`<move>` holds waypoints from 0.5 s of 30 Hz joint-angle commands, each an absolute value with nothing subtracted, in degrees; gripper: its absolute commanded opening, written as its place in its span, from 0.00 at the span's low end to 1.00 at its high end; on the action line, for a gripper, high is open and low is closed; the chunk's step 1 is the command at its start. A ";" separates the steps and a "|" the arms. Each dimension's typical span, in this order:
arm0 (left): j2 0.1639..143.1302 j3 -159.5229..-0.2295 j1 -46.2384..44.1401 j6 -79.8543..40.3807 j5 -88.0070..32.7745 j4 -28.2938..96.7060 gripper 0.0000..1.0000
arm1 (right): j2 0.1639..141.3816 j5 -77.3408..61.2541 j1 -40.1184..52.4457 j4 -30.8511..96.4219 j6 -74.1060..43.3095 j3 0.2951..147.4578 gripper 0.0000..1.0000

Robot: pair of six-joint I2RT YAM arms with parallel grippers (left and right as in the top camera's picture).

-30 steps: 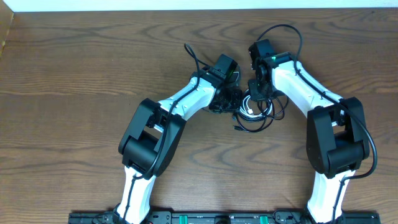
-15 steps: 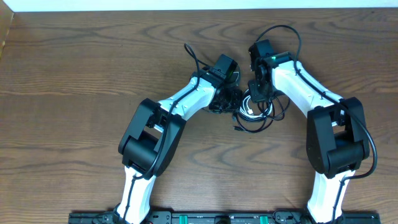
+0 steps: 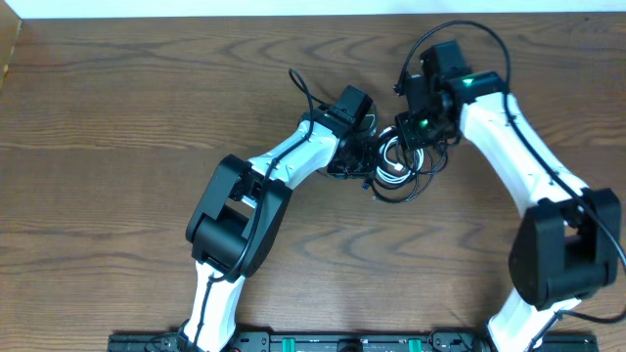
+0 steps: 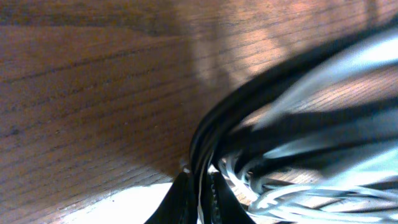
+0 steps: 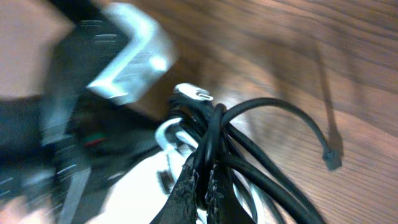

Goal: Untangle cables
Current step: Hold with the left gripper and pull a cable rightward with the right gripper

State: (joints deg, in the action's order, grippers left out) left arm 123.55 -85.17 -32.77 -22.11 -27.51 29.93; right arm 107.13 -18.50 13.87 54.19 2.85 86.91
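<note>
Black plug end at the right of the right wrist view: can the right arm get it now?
Probably not yet. The plug end sticks out uncovered, but the right tool is shut on the bundle of black cables and would have to let go first.

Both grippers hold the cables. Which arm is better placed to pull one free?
Probably right: the right gripper grips black cables, one ending in a loose plug. The left gripper clamps the dense black-and-white bundle.

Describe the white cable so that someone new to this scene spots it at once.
On the wooden table, find where the left arm and the right arm meet over a knot of black cables. The white cable is looped inside it, the only pale cord there.
</note>
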 commanded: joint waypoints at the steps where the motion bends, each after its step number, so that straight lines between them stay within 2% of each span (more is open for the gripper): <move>1: 124.73 -84.86 -32.82 -21.71 -24.51 30.65 0.08 | 105.06 -34.44 11.29 54.46 8.64 88.51 0.01; 15: 124.73 -84.86 -32.80 -21.71 -23.20 31.42 0.08 | 105.06 -66.72 3.18 57.63 22.22 88.51 0.01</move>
State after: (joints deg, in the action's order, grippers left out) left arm 123.55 -85.38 -32.77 -22.11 -27.46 30.00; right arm 106.85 -50.11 4.91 58.04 16.71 86.94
